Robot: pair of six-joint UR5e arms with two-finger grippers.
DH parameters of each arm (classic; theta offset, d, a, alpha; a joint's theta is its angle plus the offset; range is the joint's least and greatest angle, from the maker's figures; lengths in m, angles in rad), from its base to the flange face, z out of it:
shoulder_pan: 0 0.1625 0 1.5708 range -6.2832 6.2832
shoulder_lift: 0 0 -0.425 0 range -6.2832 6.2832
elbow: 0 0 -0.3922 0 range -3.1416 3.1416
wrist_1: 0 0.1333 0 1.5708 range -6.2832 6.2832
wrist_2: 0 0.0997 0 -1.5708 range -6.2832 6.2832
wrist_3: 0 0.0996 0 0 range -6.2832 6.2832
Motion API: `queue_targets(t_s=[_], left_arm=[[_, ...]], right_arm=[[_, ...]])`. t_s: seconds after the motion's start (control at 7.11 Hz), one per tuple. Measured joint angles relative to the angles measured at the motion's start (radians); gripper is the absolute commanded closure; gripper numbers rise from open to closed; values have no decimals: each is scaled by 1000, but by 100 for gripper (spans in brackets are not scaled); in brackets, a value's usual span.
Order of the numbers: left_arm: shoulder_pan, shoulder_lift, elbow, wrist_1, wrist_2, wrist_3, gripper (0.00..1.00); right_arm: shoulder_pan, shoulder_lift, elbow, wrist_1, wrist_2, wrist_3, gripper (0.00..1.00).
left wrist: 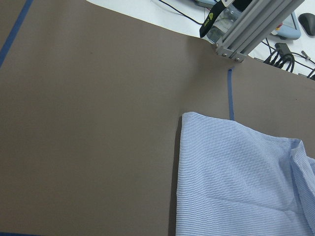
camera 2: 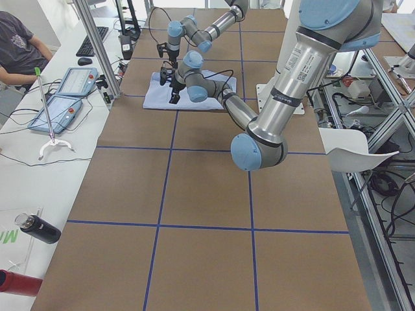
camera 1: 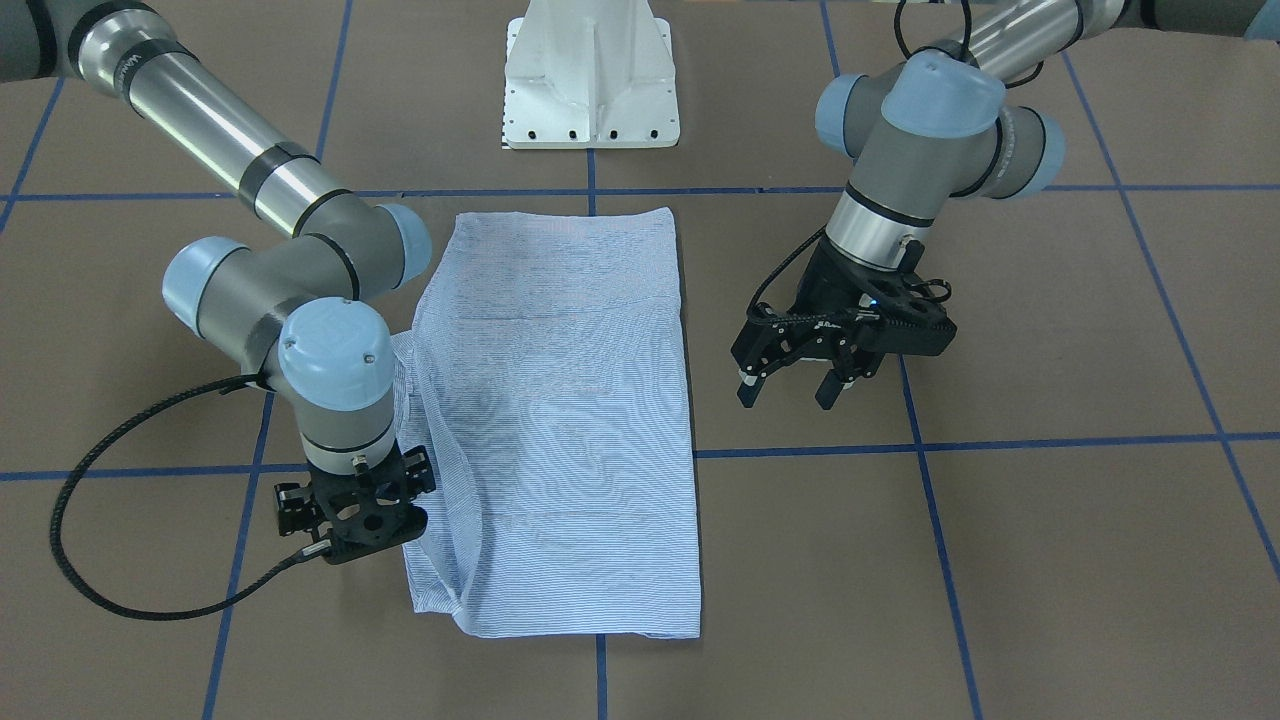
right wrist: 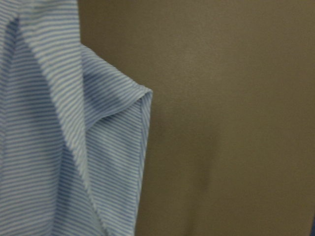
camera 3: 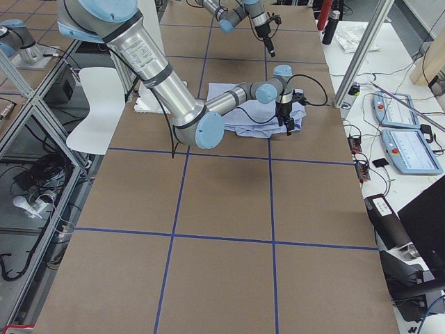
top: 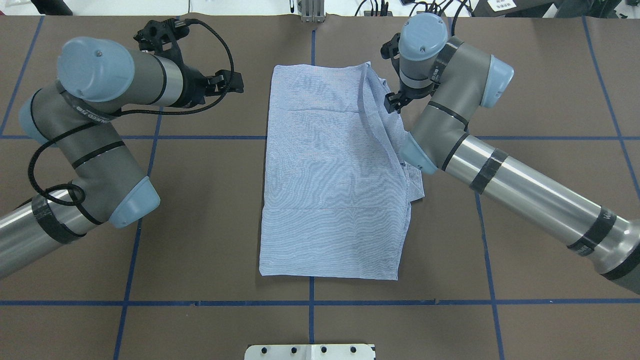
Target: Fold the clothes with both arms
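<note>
The clothes, one light blue striped shirt (camera 1: 560, 400) (top: 335, 175), lie folded into a long rectangle on the brown table. A raised crease runs down the side nearest my right arm. My left gripper (camera 1: 787, 397) (top: 239, 83) hovers open and holds nothing, off the shirt's other long edge and apart from it. My right gripper (camera 1: 355, 530) (top: 393, 102) points down, low at the creased edge near the far corner. It is open. The right wrist view shows a folded shirt edge (right wrist: 49, 147), and the left wrist view shows a shirt corner (left wrist: 236, 182).
The white pedestal base (camera 1: 590, 80) (top: 310, 351) stands behind the shirt on the robot's side. Blue tape lines (top: 200, 137) grid the table. An aluminium post (left wrist: 256, 24) rises at the far edge. A seated person (camera 2: 19, 45) and tablets (camera 2: 78, 81) are beyond it.
</note>
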Motion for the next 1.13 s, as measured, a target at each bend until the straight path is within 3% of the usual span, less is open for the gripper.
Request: queue_targets(t_s=[0.56, 1.13], left_arm=[[-1, -1, 2, 0, -1, 1, 0], [-2, 0, 3, -1, -1, 1, 0]], right_arm=[[64, -14, 5, 9, 86, -45, 0], [-5, 89, -5, 7, 77, 97, 0]])
